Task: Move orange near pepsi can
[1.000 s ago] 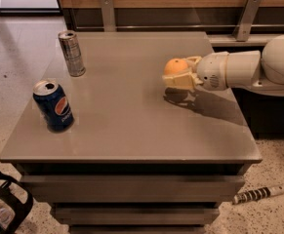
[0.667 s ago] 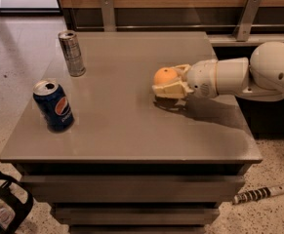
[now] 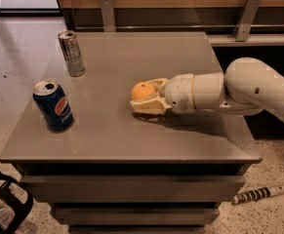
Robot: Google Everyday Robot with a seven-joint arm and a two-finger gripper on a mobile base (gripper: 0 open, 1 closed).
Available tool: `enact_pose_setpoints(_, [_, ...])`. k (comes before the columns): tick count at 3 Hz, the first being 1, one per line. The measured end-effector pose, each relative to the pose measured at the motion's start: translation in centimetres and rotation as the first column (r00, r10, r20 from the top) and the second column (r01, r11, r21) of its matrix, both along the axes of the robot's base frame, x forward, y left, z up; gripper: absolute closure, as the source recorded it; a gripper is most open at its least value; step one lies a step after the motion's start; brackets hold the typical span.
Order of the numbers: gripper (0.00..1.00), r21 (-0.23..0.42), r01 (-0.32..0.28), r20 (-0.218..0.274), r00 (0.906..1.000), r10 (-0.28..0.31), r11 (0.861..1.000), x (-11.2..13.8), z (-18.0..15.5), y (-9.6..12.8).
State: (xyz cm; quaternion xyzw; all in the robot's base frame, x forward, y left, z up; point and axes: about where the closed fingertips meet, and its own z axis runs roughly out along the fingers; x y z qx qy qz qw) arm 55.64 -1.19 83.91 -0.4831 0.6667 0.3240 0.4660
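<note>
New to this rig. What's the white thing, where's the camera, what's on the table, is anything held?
The white jointed arm reaching in from the right is the single arm of a mobile robot. Its two-finger end effector is near the table's middle, closed around a small round orange fruit. There is one camera, looking down at the table; where it is mounted is not on record. On the flat grey-brown table stand a dark blue Pepsi can with a silver top, front left, and a slimmer silver-grey can, further back. Both are upright, well apart from the fruit.
</note>
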Motion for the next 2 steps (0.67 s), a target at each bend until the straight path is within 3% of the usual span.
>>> enact_pose_setpoints(2, [1.0,0.033,-0.082,0.03,0.9962,0.082,0.996,-4.1,-0.7,5.6])
